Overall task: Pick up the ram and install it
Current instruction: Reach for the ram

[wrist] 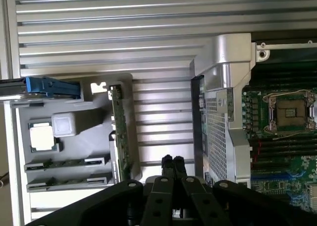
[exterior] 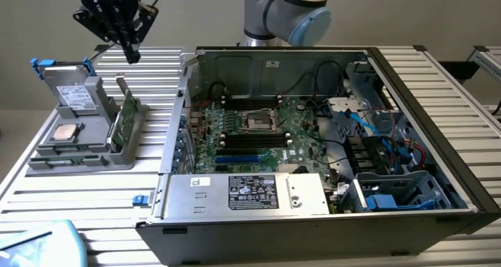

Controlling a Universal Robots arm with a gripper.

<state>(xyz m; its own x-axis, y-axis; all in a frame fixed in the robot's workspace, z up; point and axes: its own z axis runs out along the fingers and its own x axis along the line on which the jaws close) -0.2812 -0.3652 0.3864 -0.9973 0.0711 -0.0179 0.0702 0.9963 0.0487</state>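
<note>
On grey plastic parts tray (wrist: 91,137), in groove: long, narrow dark-green ram stick (wrist: 67,162) with small black chips, lying flat, not gripped. Well apart from fingers, past upright broad green bracketed card (wrist: 120,137). Black gripper (wrist: 173,162) fingers pressed together, empty. Pick-up and install both left.

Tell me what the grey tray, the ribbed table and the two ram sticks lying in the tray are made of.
The grey tray looks like matt plastic: dull, even colour, softly rounded moulded pockets. The ribbed table seems bare aluminium: bright, shiny parallel slats. The ram sticks look like green circuit board, probably glass-fibre laminate; their chips aren't clear.
</note>
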